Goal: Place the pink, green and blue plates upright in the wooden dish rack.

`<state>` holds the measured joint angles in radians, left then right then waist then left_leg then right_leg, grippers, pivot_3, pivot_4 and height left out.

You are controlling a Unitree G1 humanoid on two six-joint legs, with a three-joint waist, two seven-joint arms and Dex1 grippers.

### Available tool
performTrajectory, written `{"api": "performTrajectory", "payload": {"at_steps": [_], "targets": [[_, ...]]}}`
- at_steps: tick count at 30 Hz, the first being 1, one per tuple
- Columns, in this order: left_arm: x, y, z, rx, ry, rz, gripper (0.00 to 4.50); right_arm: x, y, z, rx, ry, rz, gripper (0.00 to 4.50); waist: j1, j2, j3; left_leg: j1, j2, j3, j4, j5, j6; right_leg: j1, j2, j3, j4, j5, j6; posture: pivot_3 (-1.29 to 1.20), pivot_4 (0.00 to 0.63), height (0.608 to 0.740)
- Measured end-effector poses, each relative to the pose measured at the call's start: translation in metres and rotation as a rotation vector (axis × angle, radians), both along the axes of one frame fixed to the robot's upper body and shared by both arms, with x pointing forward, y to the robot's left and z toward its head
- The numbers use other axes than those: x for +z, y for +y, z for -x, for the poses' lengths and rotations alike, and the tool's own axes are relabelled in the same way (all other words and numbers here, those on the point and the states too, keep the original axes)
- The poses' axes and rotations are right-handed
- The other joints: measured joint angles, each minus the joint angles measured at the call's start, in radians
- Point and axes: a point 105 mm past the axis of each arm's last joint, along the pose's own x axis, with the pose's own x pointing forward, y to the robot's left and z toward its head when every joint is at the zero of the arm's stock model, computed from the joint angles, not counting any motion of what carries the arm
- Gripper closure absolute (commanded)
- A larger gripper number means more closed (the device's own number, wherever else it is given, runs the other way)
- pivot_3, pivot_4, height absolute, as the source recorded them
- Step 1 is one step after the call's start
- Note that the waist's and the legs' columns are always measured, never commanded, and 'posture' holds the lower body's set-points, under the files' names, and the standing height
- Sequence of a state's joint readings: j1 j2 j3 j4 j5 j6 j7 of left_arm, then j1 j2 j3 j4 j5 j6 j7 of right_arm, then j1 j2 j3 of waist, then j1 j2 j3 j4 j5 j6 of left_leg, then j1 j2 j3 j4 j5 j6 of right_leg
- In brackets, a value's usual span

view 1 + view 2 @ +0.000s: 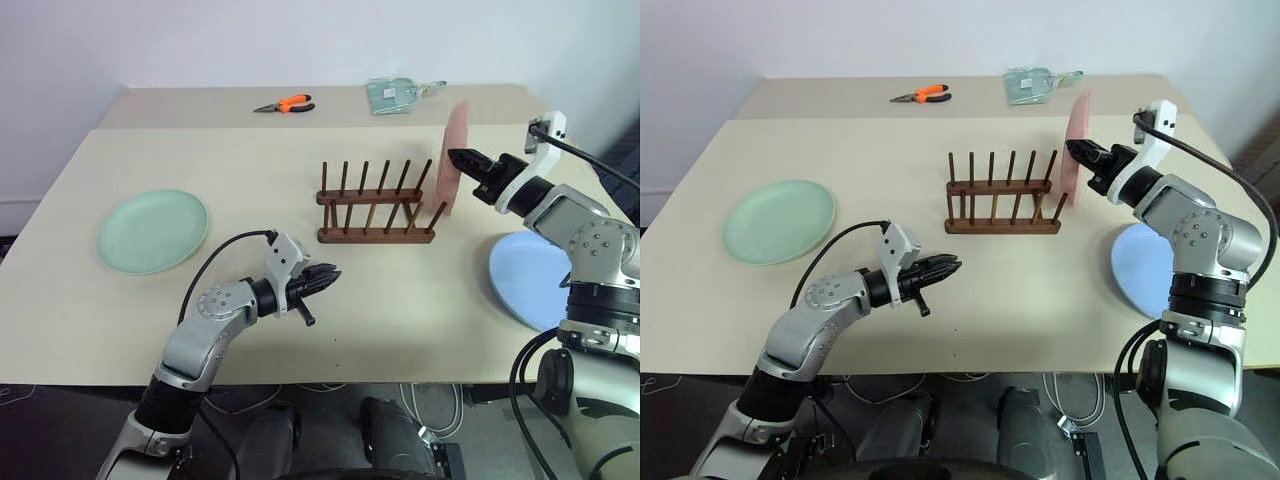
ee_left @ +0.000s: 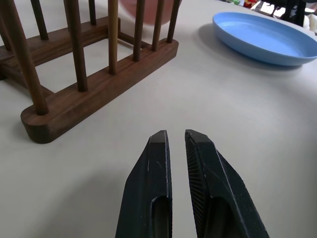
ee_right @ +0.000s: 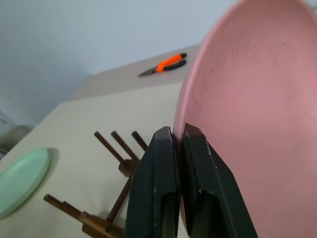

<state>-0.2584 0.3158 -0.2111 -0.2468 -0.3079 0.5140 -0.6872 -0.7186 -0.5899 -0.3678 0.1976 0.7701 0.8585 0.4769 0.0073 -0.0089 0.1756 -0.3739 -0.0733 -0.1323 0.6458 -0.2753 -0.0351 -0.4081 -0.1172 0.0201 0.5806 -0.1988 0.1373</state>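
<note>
The pink plate [image 1: 458, 130] stands upright at the right end of the wooden dish rack [image 1: 375, 200], beside its last pegs. My right gripper [image 1: 452, 156] is shut, and its tips hold the plate's rim. The green plate [image 1: 153, 230] lies flat at the table's left. Under my right arm, at the table's right, the blue plate [image 1: 525, 280] also lies flat. My left gripper [image 1: 335, 275] is shut and empty, hovering low over the table in front of the rack's left end [image 2: 99, 84].
Orange-handled pliers [image 1: 285, 104] and a clear dustpan [image 1: 395, 95] lie on the far table behind the rack. The table's front edge runs just under my left arm. Bare tabletop [image 1: 400, 300] lies between the rack and that edge.
</note>
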Motion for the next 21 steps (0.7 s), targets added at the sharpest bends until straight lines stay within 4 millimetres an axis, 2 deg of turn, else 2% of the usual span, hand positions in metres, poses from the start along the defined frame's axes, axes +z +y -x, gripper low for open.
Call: {"api": "performTrajectory", "payload": {"at_steps": [4,6,10,12,15,21], "targets": [[0.0,0.0,0.0,0.0,0.0,0.002,4.0,0.013,-0.003,0.004,0.0,-0.045,0.032,4.45,-0.001,0.0,0.0,0.0,0.0,0.0,0.0,0.0,0.0,0.0,0.0,0.0,0.0,0.0,0.0,0.0,0.15,0.74],[0.0,0.0,0.0,0.0,-0.001,0.001,4.0,0.029,0.0,0.013,0.042,-0.109,0.039,4.45,-0.001,0.001,0.0,0.0,0.0,0.0,0.0,0.0,0.0,0.0,0.0,0.0,0.0,0.0,0.0,0.0,0.15,0.74],[0.002,0.006,-0.002,0.011,-0.004,0.003,4.0,0.075,0.024,0.053,0.251,-0.306,-0.022,4.45,-0.002,0.001,0.001,0.0,0.001,0.0,-0.001,0.0,0.0,0.0,0.0,0.0,0.0,0.0,0.001,0.0,0.15,0.74],[0.004,0.011,-0.003,0.017,-0.005,0.007,4.0,0.09,0.039,0.074,0.375,-0.366,-0.081,4.45,-0.004,0.001,0.001,0.0,0.001,-0.001,-0.001,0.0,0.0,0.0,0.0,0.0,0.0,0.0,0.0,0.0,0.15,0.74],[0.006,0.013,-0.003,0.014,-0.005,0.014,4.0,0.091,0.053,0.084,0.456,-0.37,-0.112,4.45,-0.003,0.001,0.001,0.0,0.001,0.0,0.0,0.0,0.0,0.0,0.0,0.0,0.0,-0.001,-0.001,0.0,0.15,0.74],[0.006,0.013,-0.003,0.01,-0.005,0.019,4.0,0.069,0.051,0.07,0.423,-0.275,-0.125,4.45,0.004,0.001,0.001,-0.001,0.0,0.0,0.0,0.0,0.0,0.0,0.0,0.0,-0.001,-0.001,-0.001,0.0,0.15,0.74]]}}
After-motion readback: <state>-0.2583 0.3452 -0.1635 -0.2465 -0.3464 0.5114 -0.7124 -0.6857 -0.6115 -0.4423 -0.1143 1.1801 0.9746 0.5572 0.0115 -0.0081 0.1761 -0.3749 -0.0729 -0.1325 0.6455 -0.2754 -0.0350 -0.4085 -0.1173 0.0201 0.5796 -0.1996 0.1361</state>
